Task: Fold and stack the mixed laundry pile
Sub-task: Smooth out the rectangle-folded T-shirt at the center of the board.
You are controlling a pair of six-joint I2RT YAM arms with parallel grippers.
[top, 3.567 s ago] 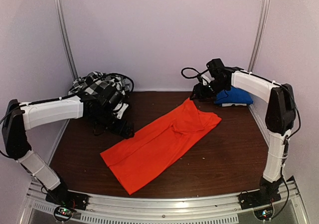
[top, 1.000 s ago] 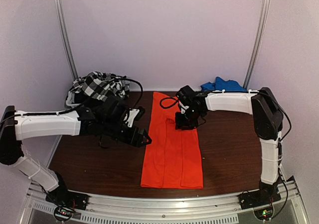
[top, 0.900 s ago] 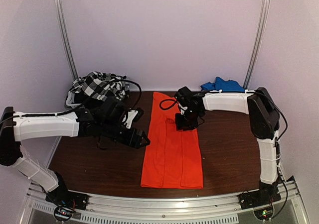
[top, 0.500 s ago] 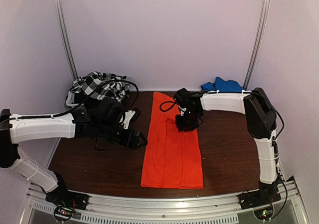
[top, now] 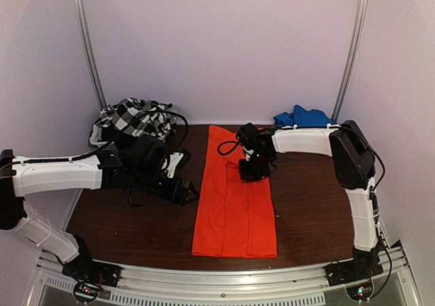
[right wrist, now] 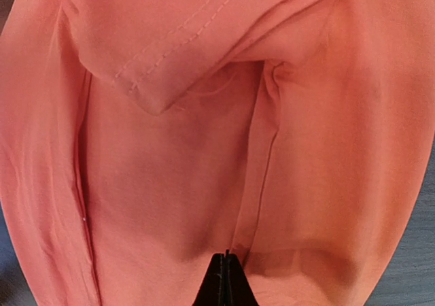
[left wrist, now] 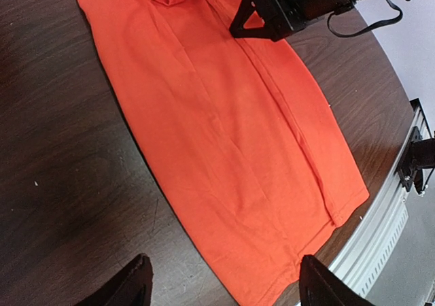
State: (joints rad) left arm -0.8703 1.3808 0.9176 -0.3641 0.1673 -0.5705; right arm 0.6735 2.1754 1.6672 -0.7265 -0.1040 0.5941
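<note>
Top external: one orange shirt (top: 234, 204) lies mid-tabletop (top: 312, 211) as a long folded strip running near to far. One checked garment (top: 132, 119) is heaped far left and one blue cloth (top: 306, 115) far right. The left end effector (top: 183, 190) hovers open just left of the shirt; the right end effector (top: 250, 173) sits on its far half.

Left wrist: the shirt is thin, limp cloth, probably light, and likely to sag and slide when lifted. Hems and folded edges look the best hold.

Right wrist: the end effector is closed, tips on the shirt beside a seam. Whether cloth is pinched cannot be told.
</note>
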